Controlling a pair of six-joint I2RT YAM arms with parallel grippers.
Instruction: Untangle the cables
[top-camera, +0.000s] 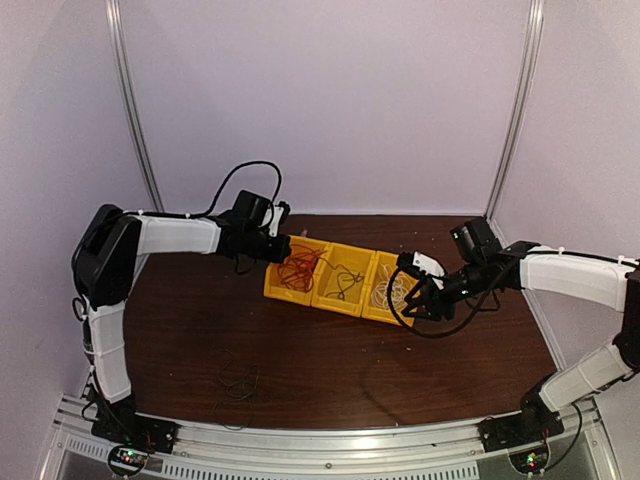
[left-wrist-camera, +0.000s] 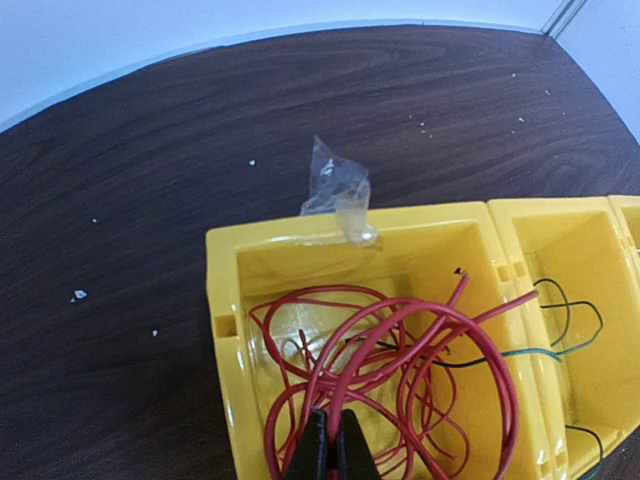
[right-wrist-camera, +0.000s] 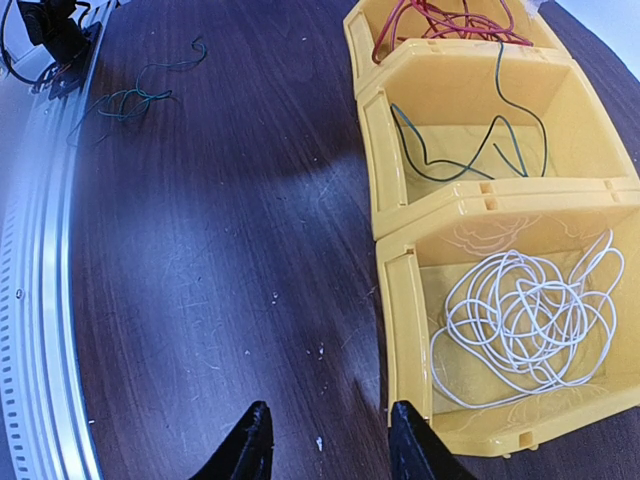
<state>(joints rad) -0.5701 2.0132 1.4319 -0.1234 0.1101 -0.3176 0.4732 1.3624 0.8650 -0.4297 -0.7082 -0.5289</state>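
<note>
Left gripper (left-wrist-camera: 331, 418) of mine hangs over the red cable (left-wrist-camera: 400, 350) coiled in the end yellow bin (left-wrist-camera: 225, 300). Its fingers are pressed together, and I cannot tell whether a strand is pinched. My right gripper (right-wrist-camera: 330, 410) is spread wide above the table (right-wrist-camera: 200, 300), just beside the near bin (right-wrist-camera: 400, 300) holding the white cable (right-wrist-camera: 525, 320). A dark green cable (right-wrist-camera: 470, 150) lies in the middle bin (right-wrist-camera: 385, 150). Another thin dark wire (right-wrist-camera: 130, 100) lies loose near the rail (right-wrist-camera: 40, 300).

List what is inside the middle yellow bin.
A thin dark cable lies in the middle bin, one end crossing into the bin with the red cable. The near wall hides part of the floor.
</note>
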